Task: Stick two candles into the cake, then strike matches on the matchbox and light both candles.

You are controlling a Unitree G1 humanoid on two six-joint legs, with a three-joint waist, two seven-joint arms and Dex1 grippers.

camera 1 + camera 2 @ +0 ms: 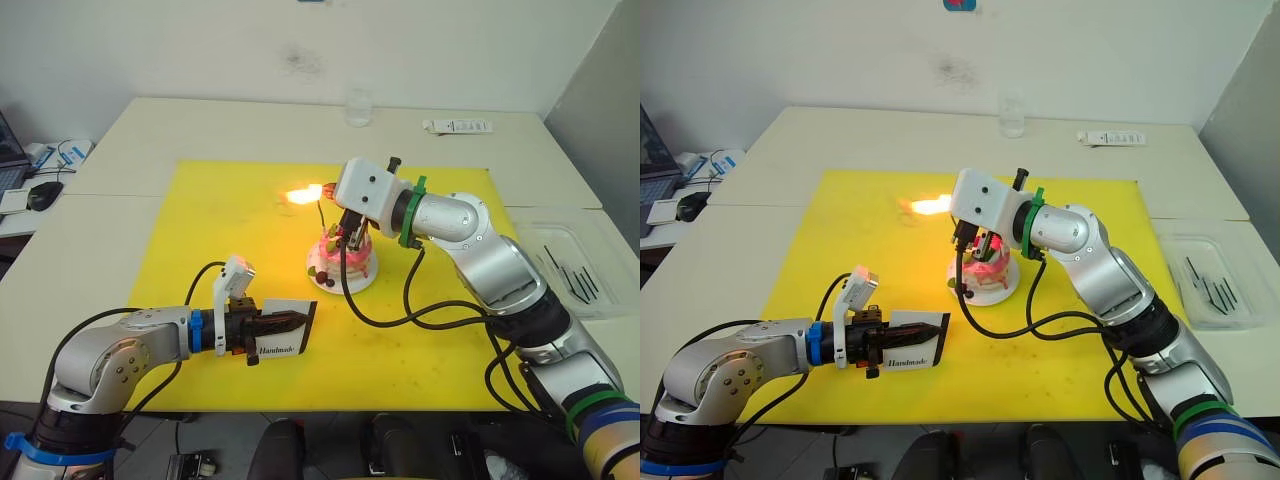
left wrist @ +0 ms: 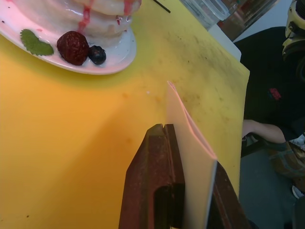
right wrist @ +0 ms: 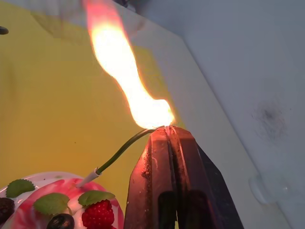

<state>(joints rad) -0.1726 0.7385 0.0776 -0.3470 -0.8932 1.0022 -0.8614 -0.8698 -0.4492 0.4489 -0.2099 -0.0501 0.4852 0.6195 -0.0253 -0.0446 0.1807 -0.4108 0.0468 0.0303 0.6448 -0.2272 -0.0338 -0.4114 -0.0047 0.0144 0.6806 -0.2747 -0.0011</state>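
While flame flares, green candle (image 3: 125,148) meets the right gripper's (image 3: 167,131) closed jaws.

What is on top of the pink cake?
The cake has a red raspberry, green leaves and dark berries on top. A green candle leans out of it, burning beside the right gripper. The gripper hides the rest.

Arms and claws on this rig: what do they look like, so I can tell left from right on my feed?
Both arms are silver-grey jointed shells with loose black cables. The left arm has a blue ring at the wrist and a blue strap near the shoulder. The right arm has a green ring by its white boxy wrist block and green and blue bands lower down. The left claw and the right claw have dark fingers.
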